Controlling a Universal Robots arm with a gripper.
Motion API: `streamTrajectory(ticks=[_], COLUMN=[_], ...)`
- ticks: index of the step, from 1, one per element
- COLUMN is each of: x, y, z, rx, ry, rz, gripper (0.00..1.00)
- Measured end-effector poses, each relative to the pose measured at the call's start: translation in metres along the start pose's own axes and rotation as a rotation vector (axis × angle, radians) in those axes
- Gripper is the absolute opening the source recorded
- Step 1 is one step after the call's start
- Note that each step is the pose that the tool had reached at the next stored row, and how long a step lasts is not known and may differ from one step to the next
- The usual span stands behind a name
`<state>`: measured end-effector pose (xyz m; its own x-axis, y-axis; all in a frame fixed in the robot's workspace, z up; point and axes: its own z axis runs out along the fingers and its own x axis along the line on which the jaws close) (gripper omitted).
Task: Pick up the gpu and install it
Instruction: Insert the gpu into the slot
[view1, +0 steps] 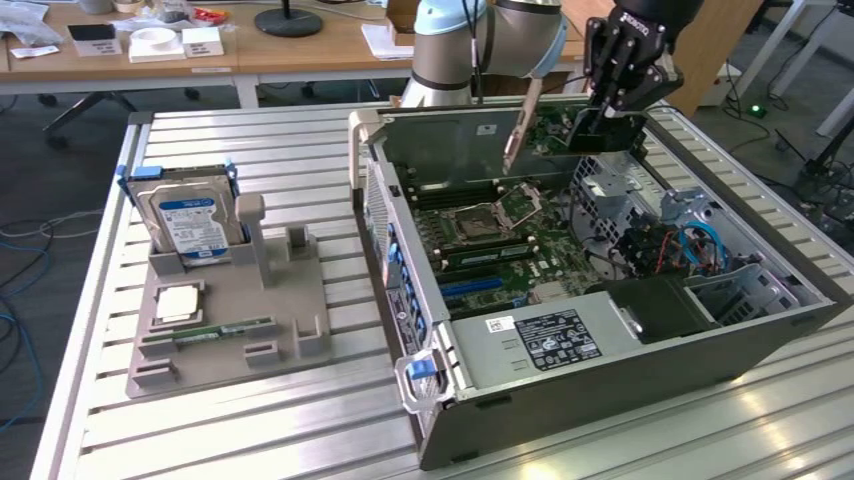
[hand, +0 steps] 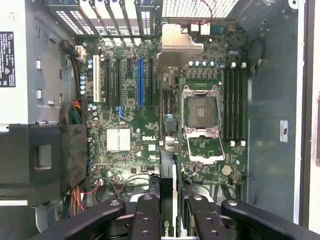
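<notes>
The gpu (view1: 545, 128) hangs edge-down over the open computer case (view1: 601, 395), its silver bracket pointing down toward the motherboard (view1: 501, 250). My gripper (view1: 594, 130) is shut on the card's black cooler end, above the case's far side. In the wrist view the gpu (hand: 170, 165) shows edge-on between my fingers (hand: 146, 220), its bracket (hand: 176, 45) lying over the board beside the blue slot (hand: 140, 82) and the processor socket (hand: 201, 112). The card is above the board and is not seated in a slot.
A grey fixture (view1: 227, 300) on the slatted metal table at the exterior view's left holds a blue-labelled hard drive (view1: 187, 225), a memory stick (view1: 224, 328) and a small square chip (view1: 178, 303). Inside the case are a grey power supply (view1: 561, 335) and cables (view1: 687, 245).
</notes>
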<state>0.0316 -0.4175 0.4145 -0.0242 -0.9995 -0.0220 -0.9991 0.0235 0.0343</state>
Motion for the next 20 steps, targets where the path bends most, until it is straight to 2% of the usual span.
streamTrajectory(ticks=[2,7,10,12,20], x=[-0.0001,-0.0003,-0.0002,-0.0001,-0.0002], y=[0.0004,0.0021,0.0035,0.0042,0.0045], z=[0.0012,0.0053,0.0069,0.0072,0.008], rx=[0.0021,0.0253,0.0351,0.0372,0.0374], ry=[0.0001,0.0,-0.0001,0.0,-0.0003], rz=[-0.001,-0.011,-0.017,-0.018,-0.018], gripper=[0.26,0.26,0.26,0.26,0.26])
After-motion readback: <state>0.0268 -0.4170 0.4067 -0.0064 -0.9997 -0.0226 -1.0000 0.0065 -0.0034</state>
